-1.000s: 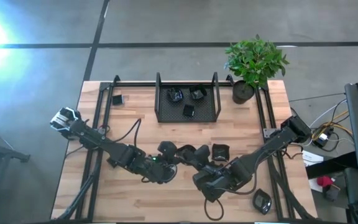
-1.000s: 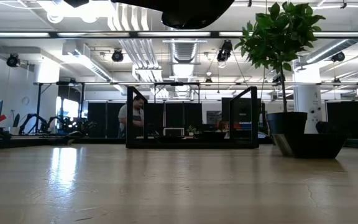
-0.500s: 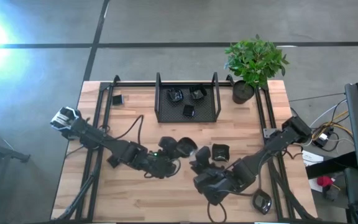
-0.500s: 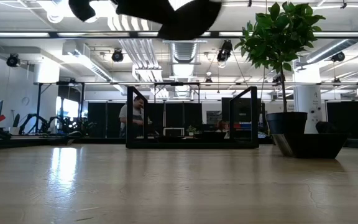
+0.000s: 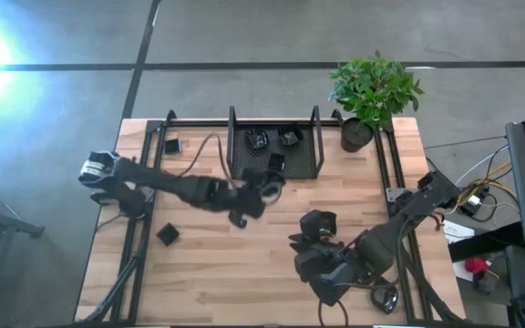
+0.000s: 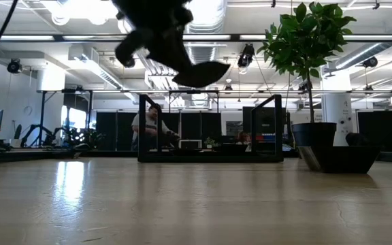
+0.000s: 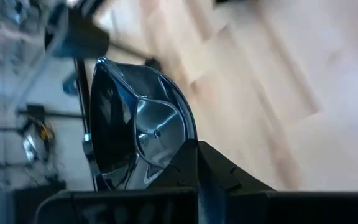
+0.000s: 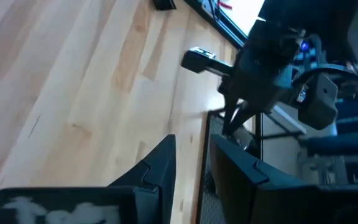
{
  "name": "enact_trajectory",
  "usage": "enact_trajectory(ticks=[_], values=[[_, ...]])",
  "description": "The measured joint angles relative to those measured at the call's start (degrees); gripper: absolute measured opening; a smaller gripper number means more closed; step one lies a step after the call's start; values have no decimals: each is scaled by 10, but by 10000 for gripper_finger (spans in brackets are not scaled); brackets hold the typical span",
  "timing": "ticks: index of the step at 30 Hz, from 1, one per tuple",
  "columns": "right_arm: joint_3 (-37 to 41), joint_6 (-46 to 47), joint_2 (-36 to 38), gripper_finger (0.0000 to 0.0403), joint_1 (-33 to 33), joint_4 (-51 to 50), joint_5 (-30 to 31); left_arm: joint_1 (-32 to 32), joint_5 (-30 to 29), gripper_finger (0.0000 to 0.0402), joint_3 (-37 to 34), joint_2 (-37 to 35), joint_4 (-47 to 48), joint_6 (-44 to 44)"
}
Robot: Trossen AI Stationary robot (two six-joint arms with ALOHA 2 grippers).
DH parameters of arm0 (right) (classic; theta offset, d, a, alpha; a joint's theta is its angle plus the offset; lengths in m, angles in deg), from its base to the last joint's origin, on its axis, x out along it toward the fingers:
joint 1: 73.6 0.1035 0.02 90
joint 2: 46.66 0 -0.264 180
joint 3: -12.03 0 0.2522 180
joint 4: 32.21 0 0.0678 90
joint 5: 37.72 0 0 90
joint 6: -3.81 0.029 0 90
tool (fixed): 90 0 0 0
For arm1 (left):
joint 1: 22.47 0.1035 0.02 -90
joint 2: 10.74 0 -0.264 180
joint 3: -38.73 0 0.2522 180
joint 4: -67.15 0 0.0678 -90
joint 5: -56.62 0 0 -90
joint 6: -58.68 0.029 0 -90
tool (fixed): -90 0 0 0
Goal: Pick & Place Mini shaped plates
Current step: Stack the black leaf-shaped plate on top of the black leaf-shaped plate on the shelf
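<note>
My left gripper (image 5: 264, 185) hangs high over the table just in front of the black mesh tray (image 5: 237, 169), shut on a glossy black mini plate (image 7: 135, 127) that also shows in the low view (image 6: 204, 70). My right gripper (image 5: 303, 248) stands open near the table's near right, with nothing between its fingers (image 8: 160, 163). One mini plate (image 5: 318, 222) lies on the table just beyond it. Others lie at the near left (image 5: 167, 234), the far left (image 5: 171, 146) and the near right (image 5: 386, 296). Three plates rest in the tray (image 5: 276, 162). My left gripper pinches the mini plate by its rim (image 7: 166, 167) between its two fingers. The rest of the plate sticks out past the fingertips. The plate is lifted clear of the table and tilted (image 6: 209, 68).
A potted plant (image 5: 372, 96) stands at the far right corner beside the tray. Black frame rails (image 5: 149, 173) run along the table's left and right sides. A person shows far off in the room behind the tray (image 6: 145, 129). Bare wood lies in the table's near left part.
My left gripper has swung from the table's middle toward the far edge and the tray, carrying the mini plate clear of the table. My right gripper has drawn back a little toward the near right.
</note>
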Motion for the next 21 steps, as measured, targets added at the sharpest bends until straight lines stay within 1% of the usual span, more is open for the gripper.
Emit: enact_trajectory(ticks=[6, 10, 14, 16, 19, 21], values=[[-35, 43, 0, 86, 0, -63, 0, 100, 76, 0, 0, 0, 11, 11], [-56, 60, 0, 87, 0, -95, 0, 153, 88, 0, 11, 0, 30, 25], [-72, 77, 0, 88, 0, -117, 0, 193, 99, 0, 44, 0, 62, 40], [-81, 88, 0, 86, 0, -130, 0, 216, 125, 0, 60, 0, 71, 45], [-89, 107, 2, 82, -1, -141, 1, 261, 193, 0, 86, 0, 85, 56], [-89, 112, 8, 80, -1, -141, 1, 291, 204, 0, 104, 0, 90, 57]])
